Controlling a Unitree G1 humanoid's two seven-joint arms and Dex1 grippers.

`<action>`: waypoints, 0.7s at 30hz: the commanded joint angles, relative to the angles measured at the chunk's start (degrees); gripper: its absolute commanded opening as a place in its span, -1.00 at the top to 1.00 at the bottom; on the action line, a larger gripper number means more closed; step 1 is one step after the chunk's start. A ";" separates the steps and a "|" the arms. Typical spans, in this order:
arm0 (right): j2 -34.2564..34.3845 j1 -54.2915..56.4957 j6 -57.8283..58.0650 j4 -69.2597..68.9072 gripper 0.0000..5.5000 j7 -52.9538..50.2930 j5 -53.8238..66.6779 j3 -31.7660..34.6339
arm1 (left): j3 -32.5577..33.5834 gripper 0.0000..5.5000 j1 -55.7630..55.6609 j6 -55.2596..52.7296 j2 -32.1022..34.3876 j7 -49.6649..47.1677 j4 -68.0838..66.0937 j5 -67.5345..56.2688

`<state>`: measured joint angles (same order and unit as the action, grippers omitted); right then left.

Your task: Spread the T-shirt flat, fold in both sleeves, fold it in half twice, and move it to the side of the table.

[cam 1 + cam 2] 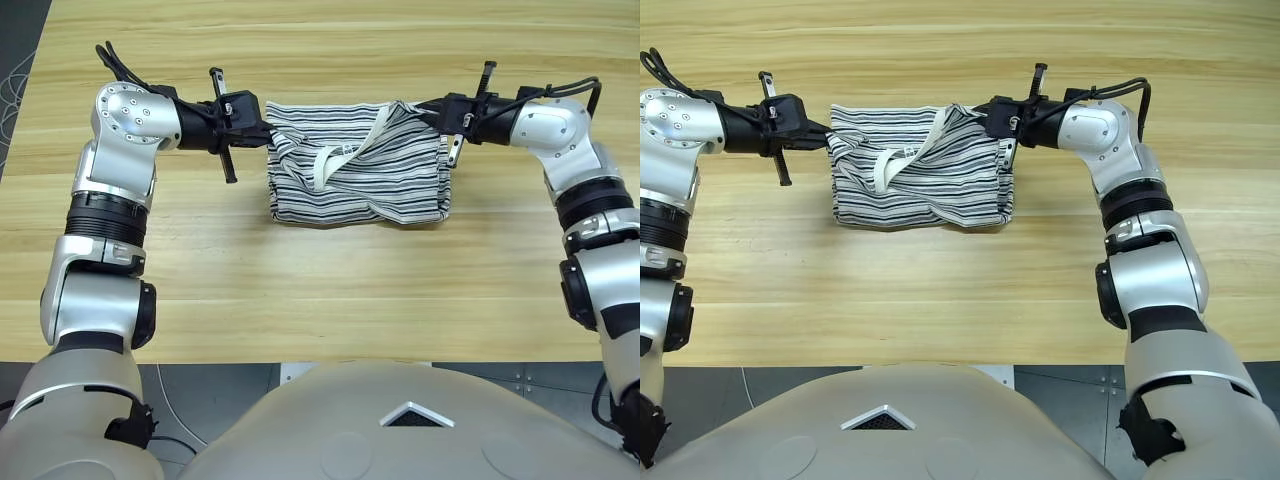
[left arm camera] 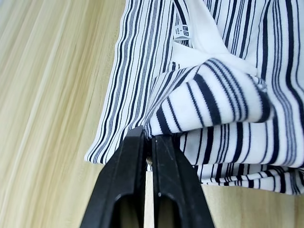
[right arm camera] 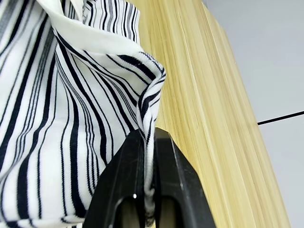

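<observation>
T-shirt part-folded on the bench; my jaws each clamp a far corner. I reckon a fold and the move remain.

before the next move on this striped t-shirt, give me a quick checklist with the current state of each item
1. Left end effector shut on the T-shirt at its left side: ok.
2. Right end effector shut on the T-shirt's right side: ok.
3. T-shirt lying flat: not ok. It is bunched, with folds running across the collar.
4. Sleeves folded in: cannot tell. They are lost in the bunched cloth.
5. Whole T-shirt on the table, away from its edges: ok.
</observation>
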<state>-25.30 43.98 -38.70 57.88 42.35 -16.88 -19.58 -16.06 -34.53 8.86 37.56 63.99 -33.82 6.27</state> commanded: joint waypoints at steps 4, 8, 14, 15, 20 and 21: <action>0.86 2.96 -1.75 6.15 0.96 -5.02 -4.68 -2.06 | 0.55 0.96 -5.69 -3.21 -3.18 -2.51 -8.89 1.24; 1.16 3.21 -1.34 8.49 0.96 -6.21 -6.07 -2.79 | 0.58 0.96 -7.62 -2.71 -4.14 -4.13 -14.33 2.02; 3.16 3.71 0.54 11.37 0.73 -10.49 -5.57 -1.37 | 0.47 0.60 -8.42 -1.81 -5.57 -5.54 -20.03 2.74; 3.64 3.95 0.78 11.76 0.65 -11.65 -5.27 -0.89 | 0.35 0.53 -8.59 -1.52 -5.74 -6.20 -21.06 3.13; 5.79 5.31 4.42 14.11 0.34 -15.53 -4.22 1.35 | 2.02 0.25 -10.38 -2.75 -6.95 -7.60 -25.26 2.54; 6.37 5.72 5.75 14.71 0.27 -16.29 -4.13 1.88 | 2.52 0.19 -10.98 -3.38 -7.30 -8.05 -26.21 2.31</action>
<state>-19.96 47.48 -35.24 71.46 27.19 -21.64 -18.81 -14.82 -43.09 6.67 31.03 57.04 -58.41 8.99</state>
